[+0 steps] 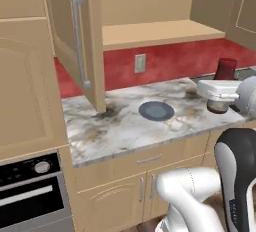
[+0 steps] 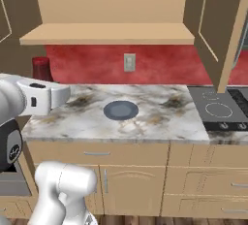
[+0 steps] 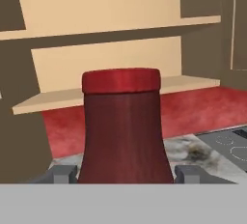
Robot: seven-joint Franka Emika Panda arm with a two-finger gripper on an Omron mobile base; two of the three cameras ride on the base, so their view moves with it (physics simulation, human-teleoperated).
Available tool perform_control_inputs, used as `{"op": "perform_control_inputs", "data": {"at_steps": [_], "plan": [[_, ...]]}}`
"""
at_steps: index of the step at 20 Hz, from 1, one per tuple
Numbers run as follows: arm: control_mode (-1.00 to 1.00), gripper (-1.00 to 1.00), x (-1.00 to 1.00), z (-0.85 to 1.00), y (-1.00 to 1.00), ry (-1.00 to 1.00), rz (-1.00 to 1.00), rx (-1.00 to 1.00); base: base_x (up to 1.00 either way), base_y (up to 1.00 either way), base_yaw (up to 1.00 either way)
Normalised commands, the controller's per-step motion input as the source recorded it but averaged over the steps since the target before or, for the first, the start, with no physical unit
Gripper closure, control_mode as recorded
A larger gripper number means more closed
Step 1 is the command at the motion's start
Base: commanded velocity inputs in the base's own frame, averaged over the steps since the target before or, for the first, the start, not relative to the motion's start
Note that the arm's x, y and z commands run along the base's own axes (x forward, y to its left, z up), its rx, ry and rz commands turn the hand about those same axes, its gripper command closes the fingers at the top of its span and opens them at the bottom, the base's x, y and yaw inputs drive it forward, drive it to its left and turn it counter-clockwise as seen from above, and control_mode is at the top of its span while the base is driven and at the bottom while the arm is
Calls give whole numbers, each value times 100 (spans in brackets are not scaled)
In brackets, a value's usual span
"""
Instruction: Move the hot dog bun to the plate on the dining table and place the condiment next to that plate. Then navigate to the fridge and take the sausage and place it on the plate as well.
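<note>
Condiment dead centre of the hand view, upright, with the gripper fingers flanking its base. Whether they're clamped on it, can't tell. Small dark plate mid-frame on the marble counter

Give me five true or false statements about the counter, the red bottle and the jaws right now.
1. The dark-red bottle with the red cap stands between the gripper jaws. True.
2. The small dark blue-grey round plate holds a bun. False: it is bare.
3. The beige cabinet door above the marble counter hangs open. True.
4. The bottle lies on its side. False: upright.
5. The backsplash is green. False: red.
</note>
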Motion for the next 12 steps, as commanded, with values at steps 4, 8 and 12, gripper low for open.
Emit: {"op": "perform_control_inputs", "data": {"at_steps": [4, 8, 12], "plan": [[100, 100, 0, 0, 0, 0, 0, 0, -53, 15, -53], [100, 100, 0, 0, 0, 0, 0, 0, -56, 2, -70], [100, 100, 0, 0, 0, 0, 0, 0, -65, 0, -73]]}}
